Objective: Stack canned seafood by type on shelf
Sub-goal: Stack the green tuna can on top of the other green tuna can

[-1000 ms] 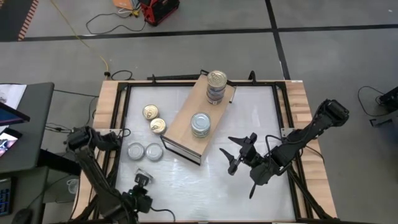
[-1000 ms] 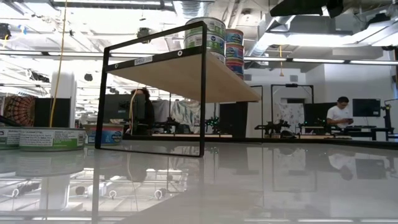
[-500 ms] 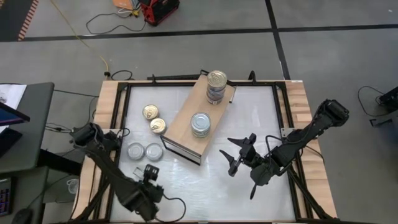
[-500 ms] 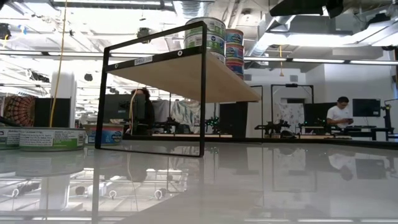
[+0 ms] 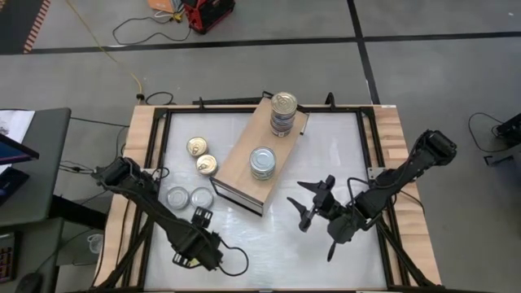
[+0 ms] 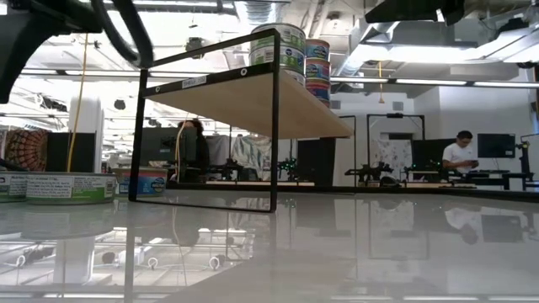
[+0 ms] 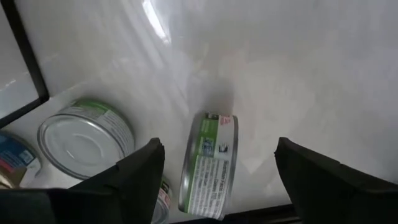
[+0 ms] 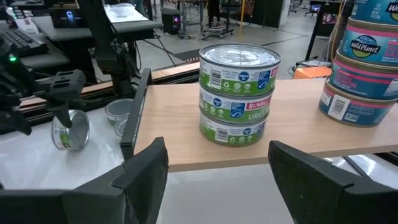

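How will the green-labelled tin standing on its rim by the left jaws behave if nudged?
Standing on edge on the glossy white tabletop, the green-labelled round metal tin will probably roll or flop flat at a touch. Its smooth wall looks slippery; the open left gripper likely holds better across the flat lids.

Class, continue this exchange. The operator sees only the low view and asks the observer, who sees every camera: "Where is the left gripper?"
Observer: The left gripper is low over the table, right beside the two silver-lidded tins.
Operator: Is it holding anything?
Observer: No. Its fingers are open, and a tin stands on its edge between them with a gap on each side.
Operator: And the right gripper?
Observer: The right gripper is open over bare table, facing the shelf and its stack of three green-labelled tins.
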